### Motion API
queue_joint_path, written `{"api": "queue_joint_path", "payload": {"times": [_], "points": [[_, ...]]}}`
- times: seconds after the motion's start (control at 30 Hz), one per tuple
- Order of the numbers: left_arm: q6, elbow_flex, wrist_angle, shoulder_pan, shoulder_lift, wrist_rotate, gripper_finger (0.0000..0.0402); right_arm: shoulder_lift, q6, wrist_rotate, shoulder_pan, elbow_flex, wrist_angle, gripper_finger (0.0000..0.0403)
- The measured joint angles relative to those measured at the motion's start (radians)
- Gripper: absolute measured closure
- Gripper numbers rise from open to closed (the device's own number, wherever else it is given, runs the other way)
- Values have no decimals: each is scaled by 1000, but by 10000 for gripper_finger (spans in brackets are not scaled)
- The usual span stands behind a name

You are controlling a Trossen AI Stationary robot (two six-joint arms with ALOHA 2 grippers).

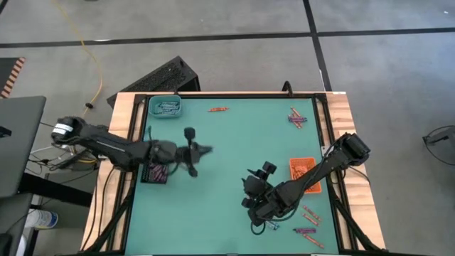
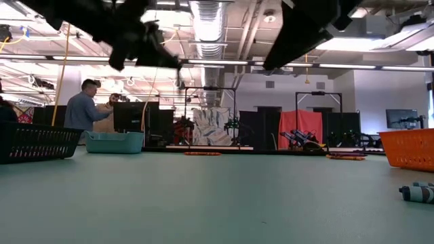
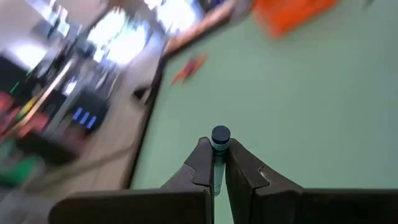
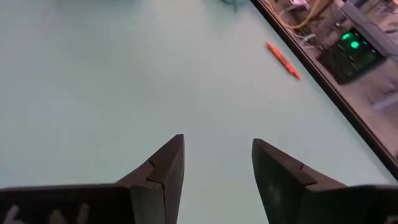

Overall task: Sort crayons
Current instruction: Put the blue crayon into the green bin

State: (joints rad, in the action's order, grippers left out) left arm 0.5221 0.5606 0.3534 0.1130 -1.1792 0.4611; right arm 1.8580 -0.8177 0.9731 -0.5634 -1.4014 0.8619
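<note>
My left gripper hangs over the table's left middle, shut on a pale blue crayon. My right gripper stands open above the near middle, with only bare table between its fingers. Loose crayons lie flat on the green table: orange ones near the far edge, a purple and orange bunch at the far right, several at the near right, and pale blue ones by my right arm. The teal tray, the black tray and the orange tray all hold crayons. My left gripper pinches the pale blue crayon between its two fingers. The crayon lies along the fingers, and its round end sticks out just past the fingertips. The fingers are nearly level and point toward the table's right side. The crayon is lifted clear of the table.
A raised black rim runs round the green table top. In the low view, pale blue crayons lie at the right, in front of the orange tray. A person stands far back in the room. Open green surface lies at the near middle.
</note>
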Motion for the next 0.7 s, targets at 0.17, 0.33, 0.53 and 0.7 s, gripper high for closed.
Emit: {"api": "queue_joint_path", "payload": {"times": [0.17,0.33,0.53,0.7], "points": [[36,0,-256,-195,138,15,401,1,-23,-2,-5,35,28,222],[88,0,-414,-417,212,-25,401,1,-52,-7,-5,89,23,223],[158,0,-486,-677,214,-122,401,2,-85,-26,-5,126,25,223],[153,20,-479,-830,166,-180,401,2,-92,-31,-13,127,22,223]]}}
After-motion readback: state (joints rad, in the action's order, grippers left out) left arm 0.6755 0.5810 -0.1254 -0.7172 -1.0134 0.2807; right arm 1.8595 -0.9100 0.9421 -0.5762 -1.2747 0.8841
